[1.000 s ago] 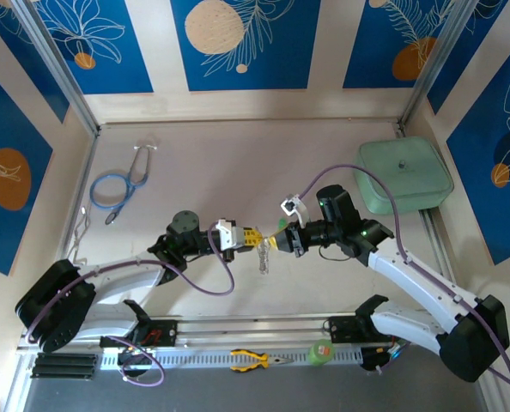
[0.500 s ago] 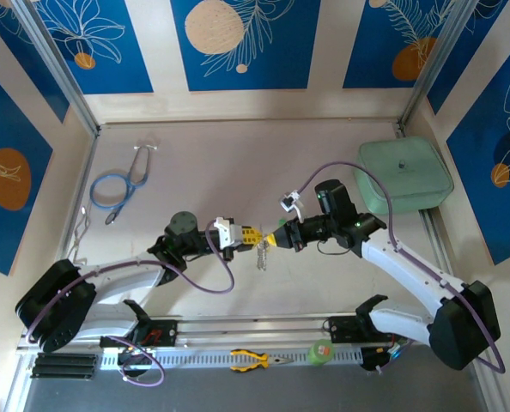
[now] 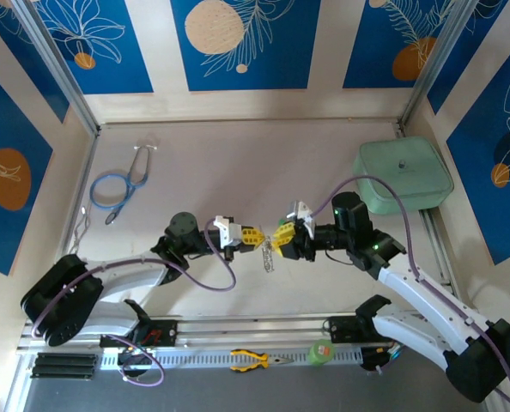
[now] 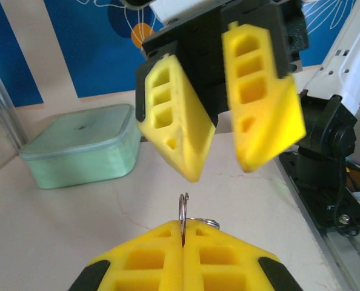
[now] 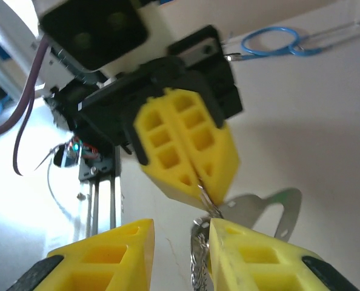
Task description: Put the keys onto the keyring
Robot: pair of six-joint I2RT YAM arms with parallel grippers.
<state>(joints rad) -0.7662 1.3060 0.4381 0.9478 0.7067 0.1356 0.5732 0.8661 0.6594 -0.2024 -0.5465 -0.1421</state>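
Above mid tabletop (image 3: 195,172), two arms reach inward, tips facing each other. The left end effector (image 3: 253,235) is pressed together, pinching one keyring (image 4: 183,213) by a metal ring. The right end effector (image 3: 282,239) stands spread just beside it. A silver chain (image 5: 276,212) hangs at that ring.

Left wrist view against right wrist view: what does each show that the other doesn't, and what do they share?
Left wrist, not right wrist: the pale green lidded box on the table and the right arm's black base.
Right wrist, not left wrist: the blue stethoscope, and a curved silver metal piece hanging beside the pinched ring.
Shared: the left claw, shut on the keyring by one silver ring, facing the right claw, whose yellow fingers stand apart.
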